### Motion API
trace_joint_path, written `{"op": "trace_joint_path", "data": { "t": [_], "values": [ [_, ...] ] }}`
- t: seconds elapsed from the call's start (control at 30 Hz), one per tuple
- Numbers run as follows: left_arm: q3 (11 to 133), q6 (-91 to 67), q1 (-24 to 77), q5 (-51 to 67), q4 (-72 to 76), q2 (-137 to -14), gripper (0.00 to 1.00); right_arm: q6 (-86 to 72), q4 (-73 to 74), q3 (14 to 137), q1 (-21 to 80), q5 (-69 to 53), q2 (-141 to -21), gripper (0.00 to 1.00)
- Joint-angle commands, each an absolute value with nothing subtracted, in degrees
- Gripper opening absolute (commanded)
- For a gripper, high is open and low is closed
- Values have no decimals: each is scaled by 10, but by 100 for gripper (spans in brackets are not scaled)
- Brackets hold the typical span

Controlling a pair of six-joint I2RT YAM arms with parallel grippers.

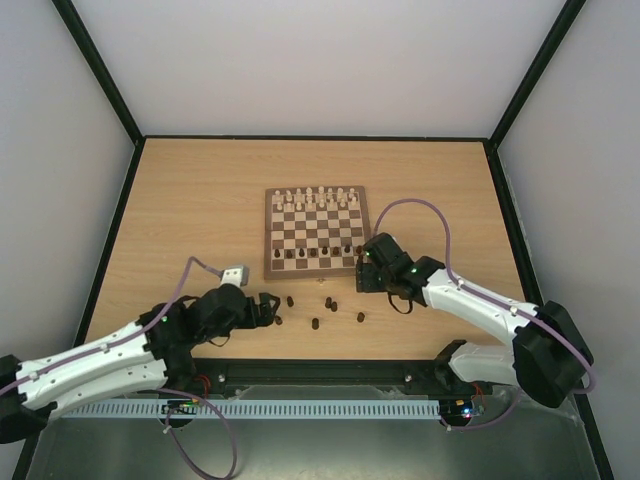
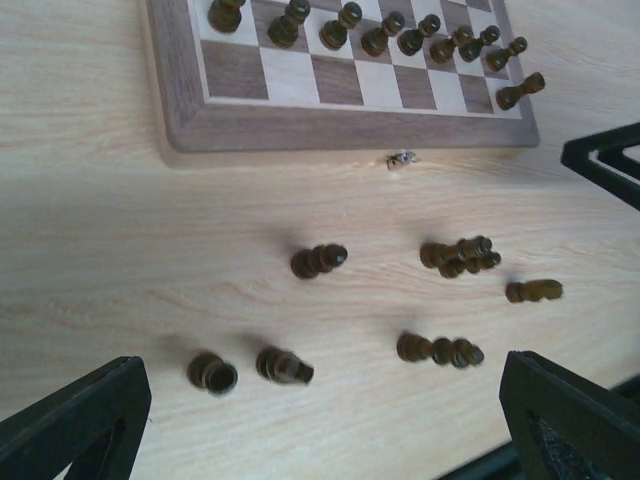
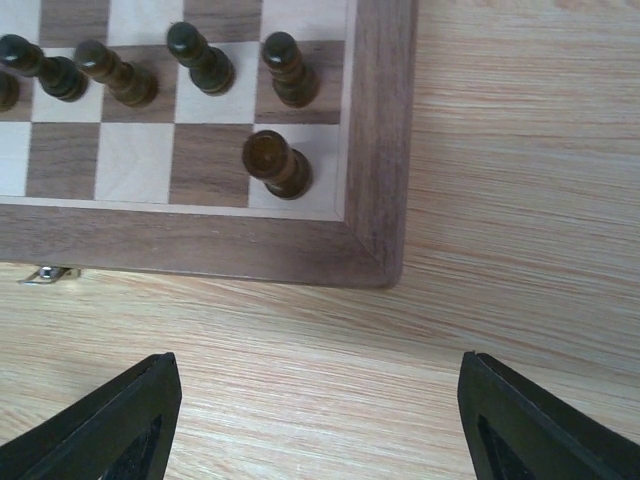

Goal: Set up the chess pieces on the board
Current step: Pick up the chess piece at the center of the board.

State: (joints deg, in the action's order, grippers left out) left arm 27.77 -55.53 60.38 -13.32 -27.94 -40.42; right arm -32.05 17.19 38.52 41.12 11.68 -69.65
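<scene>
The right gripper [image 3: 320, 400], fingers spread and empty, is hovering just off the board [image 3: 378, 120] corner near a standing dark piece [image 3: 277, 165] (a rook, probably). The left gripper [image 2: 320, 420] is gaping wide over upright dark pieces [image 2: 318, 261] on the table [image 2: 90, 260]; an off-centre pinch could send one toppling.

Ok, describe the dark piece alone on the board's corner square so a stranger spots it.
Find the square wooden chessboard with the mid-brown border, then its corner beside the right gripper. A dark brown wooden chessman stands upright on that corner square, the only piece in the edge row.
</scene>
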Motion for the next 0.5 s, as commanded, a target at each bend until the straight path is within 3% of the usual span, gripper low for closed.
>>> {"op": "trace_joint_path", "data": {
  "t": [0.0, 0.13, 0.2, 0.47],
  "values": [
    [235, -615, 619, -121, -369, -323, 99, -312, 159, 393, 420, 107, -683, 77],
    [204, -646, 643, -123, -388, -291, 99, -316, 165, 384, 423, 114, -661, 81],
    [188, -649, 648, -122, -369, -292, 99, -319, 167, 379, 425, 120, -645, 97],
    [152, -679, 666, -152, -326, -331, 99, -321, 165, 375, 426, 127, -625, 99]
  ]
}}
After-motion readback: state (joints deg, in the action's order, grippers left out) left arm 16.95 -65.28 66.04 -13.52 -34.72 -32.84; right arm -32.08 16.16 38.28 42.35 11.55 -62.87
